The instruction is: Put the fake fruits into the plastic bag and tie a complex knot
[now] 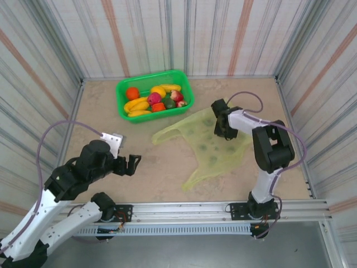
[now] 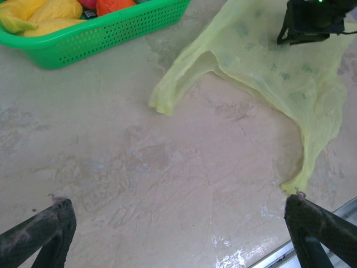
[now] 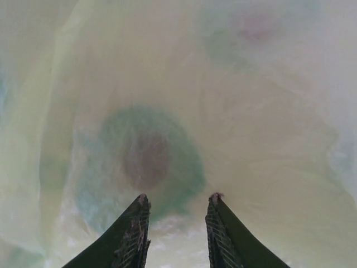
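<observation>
My right tool [image 1: 226, 131] sits low over the plastic bag [image 1: 209, 148], its tips drawn near together; I cannot tell whether any film is pinched. My left tool [image 1: 133, 163] gapes wide, with a bag handle ahead of it. The bag looks feather-light, limp and slippery, so I judge a handle loop the best hold. The fake fruits [image 1: 153, 99] lie in the green basket [image 1: 120, 106] beyond my left tool. The surface [image 1: 162, 173] is sandy and mottled, with striped walls [image 1: 167, 33] close around.

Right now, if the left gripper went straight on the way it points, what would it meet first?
Probably the bare table, since the open left gripper tilts down at it. The yellow bag lies further along; depth is unclear.
</observation>
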Robot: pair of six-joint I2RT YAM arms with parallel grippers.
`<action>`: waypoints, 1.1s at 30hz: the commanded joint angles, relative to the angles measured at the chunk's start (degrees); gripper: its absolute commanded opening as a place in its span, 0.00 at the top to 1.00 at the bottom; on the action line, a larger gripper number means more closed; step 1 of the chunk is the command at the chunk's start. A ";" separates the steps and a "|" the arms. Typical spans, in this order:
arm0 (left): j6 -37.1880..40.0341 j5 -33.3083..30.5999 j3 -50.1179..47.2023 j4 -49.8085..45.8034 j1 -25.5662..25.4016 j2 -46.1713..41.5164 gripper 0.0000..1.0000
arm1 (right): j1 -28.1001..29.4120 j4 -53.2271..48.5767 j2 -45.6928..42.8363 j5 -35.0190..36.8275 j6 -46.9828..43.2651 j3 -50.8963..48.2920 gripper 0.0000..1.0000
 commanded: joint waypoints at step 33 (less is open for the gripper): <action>2.90 6.30 -2.54 4.35 1.71 -1.77 0.04 | 40.89 -20.13 -30.13 -3.60 49.13 -19.31 0.38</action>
